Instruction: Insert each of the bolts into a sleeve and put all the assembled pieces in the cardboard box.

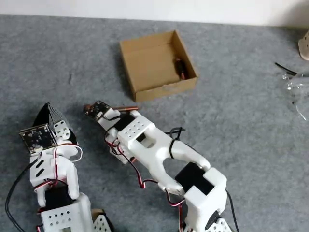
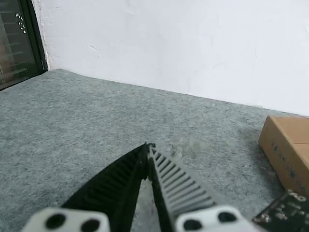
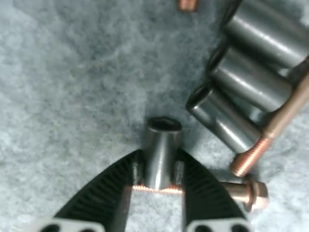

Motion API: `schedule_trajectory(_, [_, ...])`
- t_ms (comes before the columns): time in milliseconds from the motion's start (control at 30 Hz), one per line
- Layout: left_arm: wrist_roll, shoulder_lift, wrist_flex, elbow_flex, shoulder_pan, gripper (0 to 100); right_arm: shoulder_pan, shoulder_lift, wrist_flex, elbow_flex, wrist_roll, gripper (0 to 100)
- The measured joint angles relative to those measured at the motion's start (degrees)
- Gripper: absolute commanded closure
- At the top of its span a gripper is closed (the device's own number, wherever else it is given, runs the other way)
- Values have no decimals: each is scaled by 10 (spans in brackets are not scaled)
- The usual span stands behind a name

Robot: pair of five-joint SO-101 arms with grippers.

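My right gripper [image 3: 158,169] is closing on a dark metal sleeve [image 3: 161,147], one finger at each side. A copper bolt [image 3: 241,192] lies across just behind that sleeve, its thread running between the fingers. Three more sleeves [image 3: 248,79] lie side by side close by, with a second copper bolt [image 3: 263,139] against them. In the high view a copper bolt [image 1: 126,109] pokes out beside the right arm [image 1: 140,135]. The cardboard box [image 1: 145,89] holds one dark assembled piece [image 1: 180,68]. My left gripper [image 2: 147,147] is shut and empty, off to the left [image 1: 48,106] above bare carpet.
The grey carpet runs to a white wall at the back. The cardboard box [image 2: 287,150] stands ahead of the left gripper, to one side. Clear plastic items and cables [image 1: 294,82] lie at the far right edge. The two arms sit close together near the front.
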Motion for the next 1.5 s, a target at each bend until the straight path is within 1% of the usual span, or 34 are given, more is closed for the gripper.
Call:
schedule_trajectory(267, [0, 0, 0, 0, 0, 993, 8, 0, 1, 0, 0, 994])
schedule_trajectory(367, [0, 0, 0, 0, 0, 993, 28, -2, 4, 0, 0, 994])
schedule_trajectory(467, [0, 0, 0, 0, 0, 993, 53, -39, 15, 1, 0, 994])
schedule_trajectory(633, [0, 0, 0, 0, 0, 993, 82, -156, 18, 54, 0, 994])
schedule_trajectory(833, [0, 0, 0, 0, 5, 993, 85, -282, -18, 146, 0, 994])
schedule_trajectory(1033, [0, 0, 0, 0, 22, 993, 104, -385, -26, 214, 0, 994])
schedule_trajectory(1133, [-25, 0, 0, 0, 35, 993, 127, -447, -31, 257, 0, 994])
schedule_trajectory(1233, [-48, 0, 0, 0, 56, 993, 155, -526, -56, 313, 0, 994])
schedule_trajectory(1333, [-54, 0, 0, 0, 63, 993, 179, -613, -78, 374, 0, 994])
schedule_trajectory(1500, [-54, 0, 12, 0, 85, 992, 225, -755, -84, 450, 0, 994])
